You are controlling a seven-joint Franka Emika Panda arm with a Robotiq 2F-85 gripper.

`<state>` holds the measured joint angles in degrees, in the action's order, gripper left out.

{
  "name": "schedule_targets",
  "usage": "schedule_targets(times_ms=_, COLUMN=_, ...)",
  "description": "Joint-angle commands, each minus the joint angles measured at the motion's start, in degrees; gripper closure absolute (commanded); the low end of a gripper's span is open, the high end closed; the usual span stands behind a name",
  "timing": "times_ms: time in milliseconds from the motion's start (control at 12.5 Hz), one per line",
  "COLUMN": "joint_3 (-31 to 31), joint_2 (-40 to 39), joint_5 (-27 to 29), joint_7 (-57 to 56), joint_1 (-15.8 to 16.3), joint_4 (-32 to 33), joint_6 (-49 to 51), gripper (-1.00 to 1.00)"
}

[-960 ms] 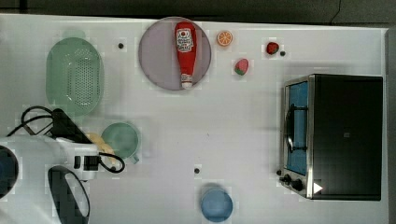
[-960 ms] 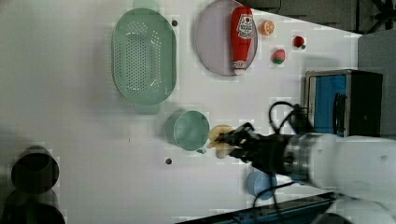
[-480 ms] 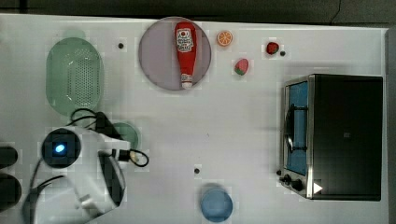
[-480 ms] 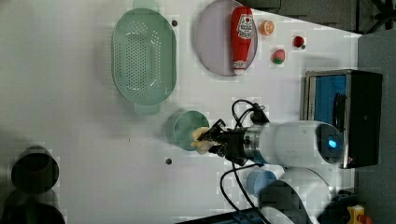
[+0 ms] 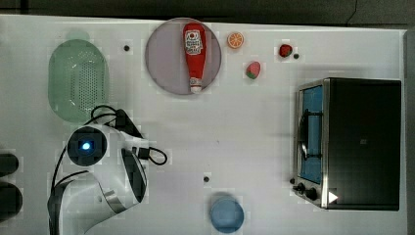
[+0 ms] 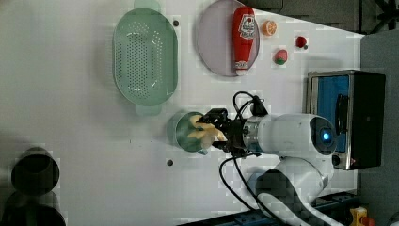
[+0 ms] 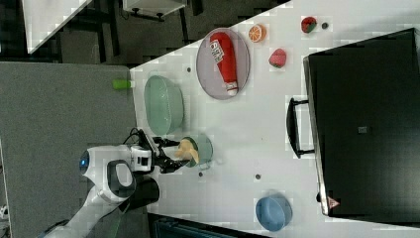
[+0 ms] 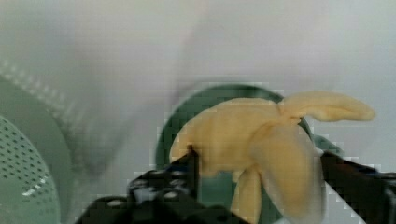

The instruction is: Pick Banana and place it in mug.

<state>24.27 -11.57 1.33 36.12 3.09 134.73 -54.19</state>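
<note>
The pale-yellow banana (image 6: 203, 133) hangs over the mouth of the pale-green mug (image 6: 179, 129), a short way from the green basket. My gripper (image 6: 211, 131) points down over the mug. Its black fingers stand apart, one on each side of the banana. In the wrist view the banana (image 8: 252, 140) sits between the fingers (image 8: 189, 163), with the mug's dark green rim (image 8: 175, 123) under it. From the right view, the banana (image 7: 187, 150) shows at the mug's (image 7: 204, 148) edge, ahead of the gripper (image 7: 174, 154). In the top view my white arm (image 5: 88, 147) covers the mug.
A perforated green basket (image 5: 78, 81) lies beside the mug. A grey plate (image 5: 164, 58) carries a red ketchup bottle (image 5: 194, 49). An orange slice (image 5: 235, 40), strawberry (image 5: 285, 50), blue cup (image 5: 226, 215), toaster oven (image 5: 352, 142) and dark cups (image 5: 10, 166) stand farther off.
The arm swung from beside the mug to over it, carrying the banana along. The fingers now stand wider apart than half a second ago.
</note>
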Motion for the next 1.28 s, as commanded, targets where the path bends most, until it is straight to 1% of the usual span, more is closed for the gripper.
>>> schedule_targets(times_ms=80, joint_3=0.2, joint_2=3.9, joint_5=0.6, joint_7=2.1, joint_1=-0.1, joint_4=-1.1, joint_6=1.6, gripper=-1.0)
schedule_targets(times_ms=160, joint_3=-0.1, joint_2=5.8, joint_5=0.7, joint_7=2.1, joint_1=-0.2, joint_4=-1.4, joint_6=2.6, gripper=-1.0)
schedule_targets(times_ms=320, joint_3=-1.2, joint_2=10.9, joint_5=0.7, joint_7=2.1, joint_1=-0.8, joint_4=-2.6, joint_6=7.9, gripper=-1.0)
schedule_targets(times_ms=560, joint_3=-5.1, joint_2=18.8, joint_5=0.7, joint_7=0.3, joint_1=-1.4, joint_4=-7.0, joint_6=22.0, gripper=-1.0)
schedule_targets(times_ms=720, joint_3=-9.7, joint_2=22.0, joint_5=0.8, joint_7=-7.5, joint_1=-1.7, joint_4=-11.2, joint_6=30.2, gripper=-1.0)
schedule_targets(times_ms=960, joint_3=-17.9, joint_2=24.2, joint_5=0.6, joint_7=-14.9, joint_1=-1.9, joint_4=-18.0, joint_6=39.1, gripper=-1.0)
schedule_targets(times_ms=1280, joint_3=-27.5, joint_2=24.3, joint_5=-0.1, joint_7=-23.5, joint_1=-2.1, joint_4=-25.3, joint_6=45.8, gripper=-1.0)
